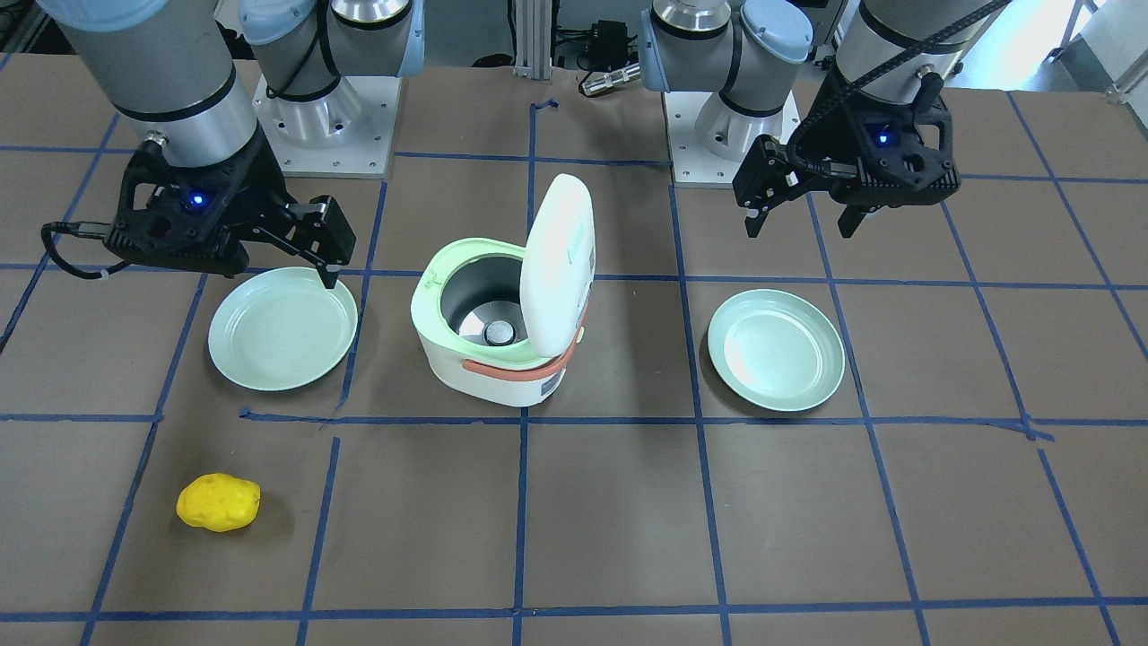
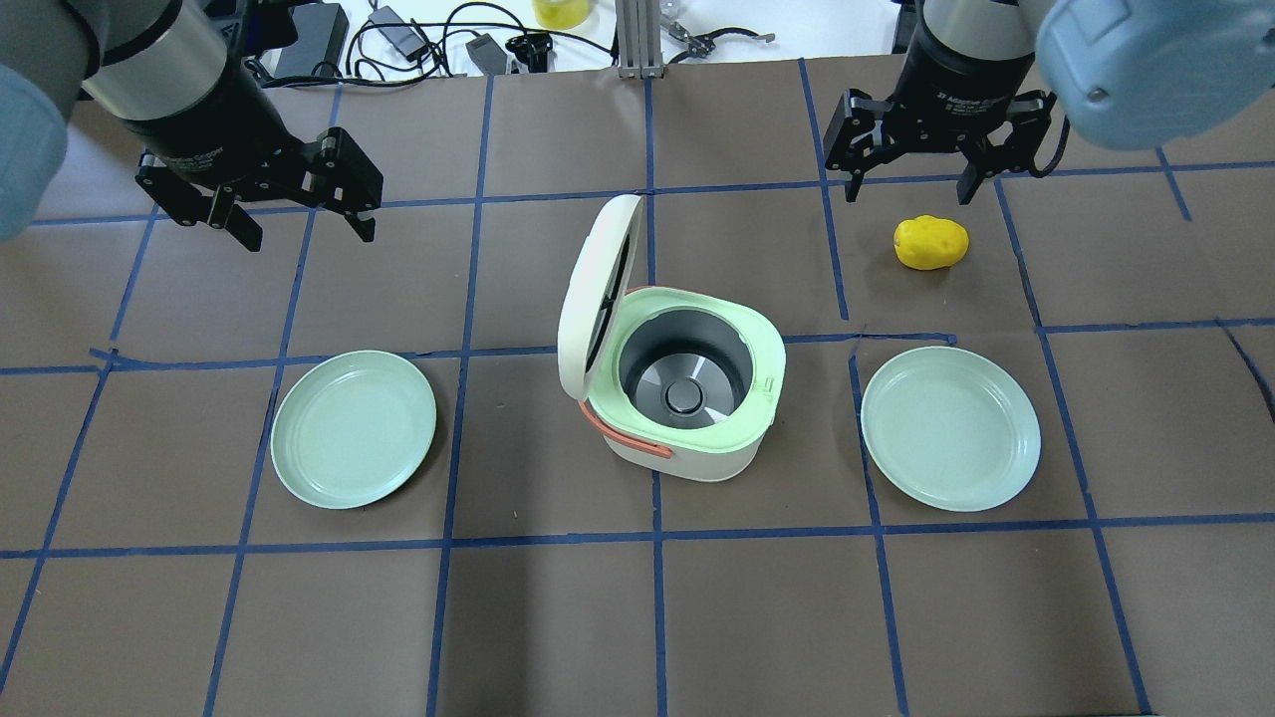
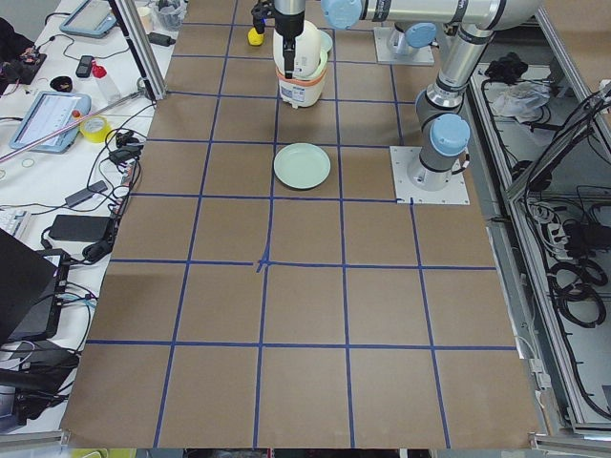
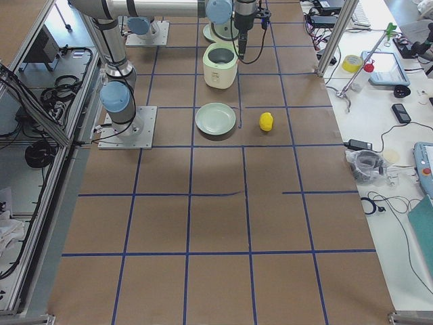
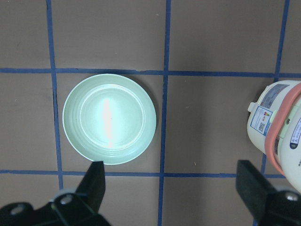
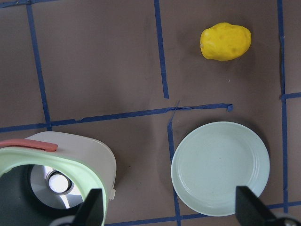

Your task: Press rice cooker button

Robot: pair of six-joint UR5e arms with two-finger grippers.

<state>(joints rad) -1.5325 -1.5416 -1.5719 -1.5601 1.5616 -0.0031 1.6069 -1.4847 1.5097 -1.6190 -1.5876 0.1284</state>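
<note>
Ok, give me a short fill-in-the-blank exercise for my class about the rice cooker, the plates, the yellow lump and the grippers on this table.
1. The rice cooker has its lid swung ____.
2. Counting the left plate and the right plate, the table holds ____ plates.
3. The yellow lump lies on the robot's ____ side.
4. The left gripper and the right gripper hold nothing; both are ____.

Missing words: open; two; right; open.
</note>
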